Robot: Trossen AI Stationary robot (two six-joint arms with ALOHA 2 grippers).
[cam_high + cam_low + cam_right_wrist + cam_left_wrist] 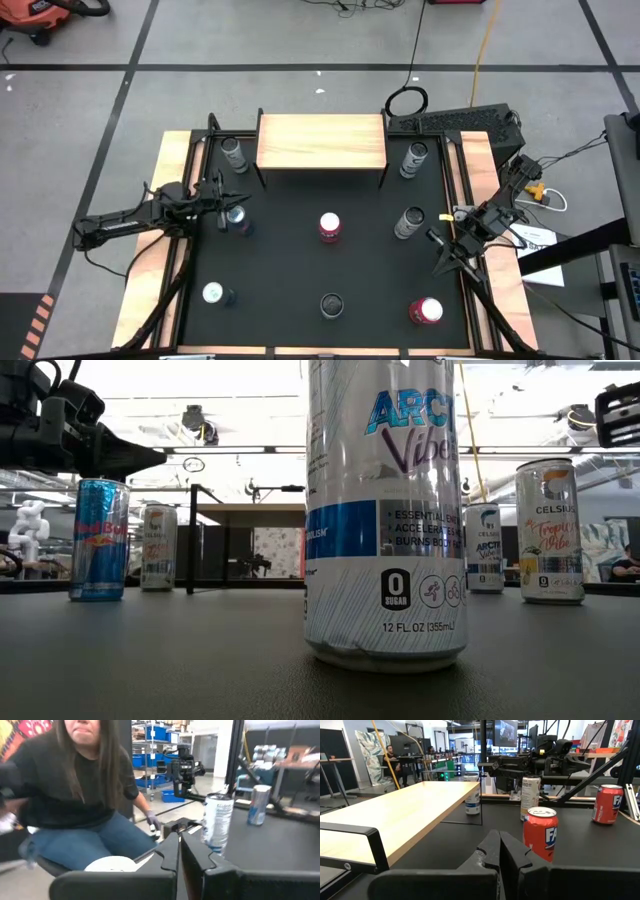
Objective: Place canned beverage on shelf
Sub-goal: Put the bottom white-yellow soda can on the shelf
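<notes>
Shelf (pixel 321 141) at tabletop (pixel 290 260) far edge, bare. L gripper (pixel 222 190) closed, empty, near left edge; R gripper (pixel 437 239) closed, empty, right edge.

In the low view, your nearest can (pixel 385 510) is cut off by the picture's top edge, and it hides part of the shelf (pixel 250 510) behind it. In the right wrist view, the person (pixel 75 785) beyond the table is blurred and cropped at the top. From above, can labels are too small to read.
</notes>
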